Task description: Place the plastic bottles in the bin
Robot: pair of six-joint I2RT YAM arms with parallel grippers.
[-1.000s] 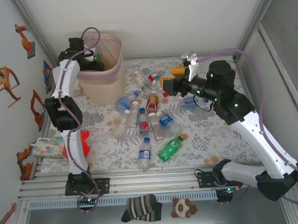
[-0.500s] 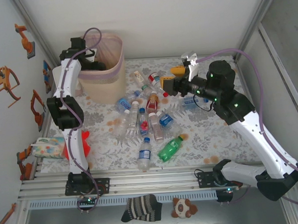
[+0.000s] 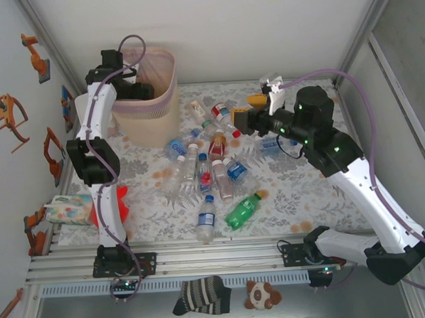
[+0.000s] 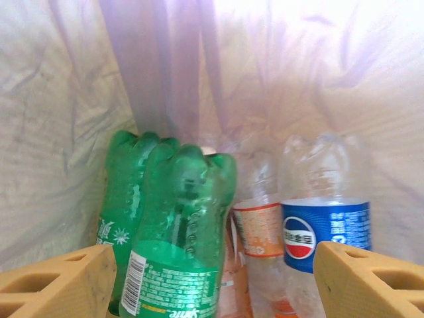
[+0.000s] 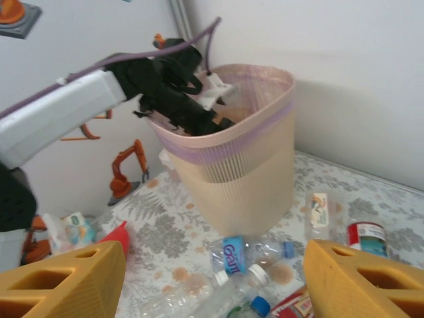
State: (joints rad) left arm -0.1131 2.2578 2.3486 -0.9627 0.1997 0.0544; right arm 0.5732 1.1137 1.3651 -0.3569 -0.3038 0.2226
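one pepsi-labelled bottle [image 4: 324, 233] in bin [image 4: 53, 139]

We read the round red, white and blue Pepsi emblem on the blue label of a clear bottle [image 4: 324, 232]. The green bottle [image 4: 179, 218] beside it carries a barcode and cut-off white lettering ending in "rite". On the tabletop [image 5: 165, 225], a lying bottle [image 5: 252, 252] has a blue label with white script starting with "G"; the rest is unclear.

Left claw [image 4: 212, 265] spread wide; right claw [image 5: 212, 265] spread, empty.
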